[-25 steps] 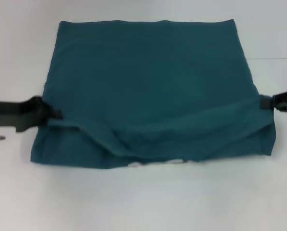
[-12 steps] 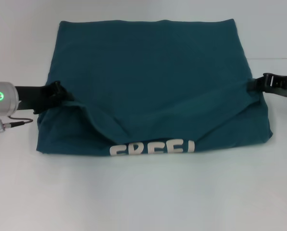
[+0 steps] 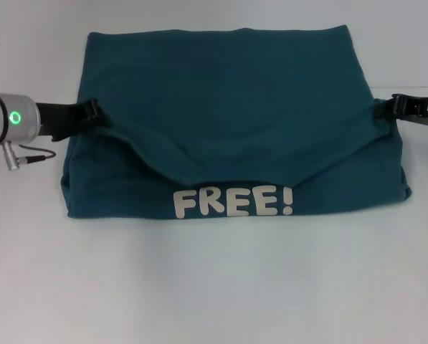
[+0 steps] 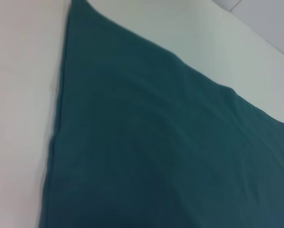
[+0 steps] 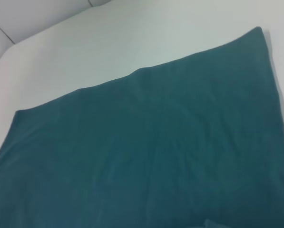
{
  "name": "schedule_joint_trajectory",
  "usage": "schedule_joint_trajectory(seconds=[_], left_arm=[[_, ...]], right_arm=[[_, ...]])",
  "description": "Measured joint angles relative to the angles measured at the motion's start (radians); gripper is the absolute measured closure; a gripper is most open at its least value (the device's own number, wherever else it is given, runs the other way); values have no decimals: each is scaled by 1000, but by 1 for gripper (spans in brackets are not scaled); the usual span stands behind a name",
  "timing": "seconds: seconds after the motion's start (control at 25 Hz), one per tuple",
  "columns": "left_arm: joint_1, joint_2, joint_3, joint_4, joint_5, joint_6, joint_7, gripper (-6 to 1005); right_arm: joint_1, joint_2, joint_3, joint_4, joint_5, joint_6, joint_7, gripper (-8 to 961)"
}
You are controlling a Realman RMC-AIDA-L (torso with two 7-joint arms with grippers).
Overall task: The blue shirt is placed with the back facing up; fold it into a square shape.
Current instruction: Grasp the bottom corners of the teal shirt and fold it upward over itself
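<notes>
Carrying the near hem back over itself, the left gripper (image 3: 93, 115) and right gripper (image 3: 383, 109) each pinch a side edge of the blue shirt (image 3: 228, 100) on the white table (image 3: 214, 287), exposing "FREE!" (image 3: 233, 201). Both wrist views show teal cloth (image 4: 156, 156) (image 5: 142, 152) and white table. Next, I judge: lay the flap level on the far edge, then let go.

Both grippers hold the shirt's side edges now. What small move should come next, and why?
Probably carry both edges farther toward the far hem: the left gripper and right gripper hold the blue shirt mid-fold, and the flap sags.
</notes>
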Motion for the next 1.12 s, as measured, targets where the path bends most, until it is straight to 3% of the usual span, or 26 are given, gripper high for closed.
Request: schedule_joint_trajectory(seconds=[0.68,0.92,1.12], left_arm=[[-32,1,153,-45,8,-257,-12,978],[-40,0,175,-66,9,-303,-9,977],[-45,2,175,-67,9,-306,-14,978]], right_arm=[[103,10,-189,145,-1,362,2,789],[125,22,-236,159,-1,411,3,780],[140,17,-233,154,-1,416,10,773]])
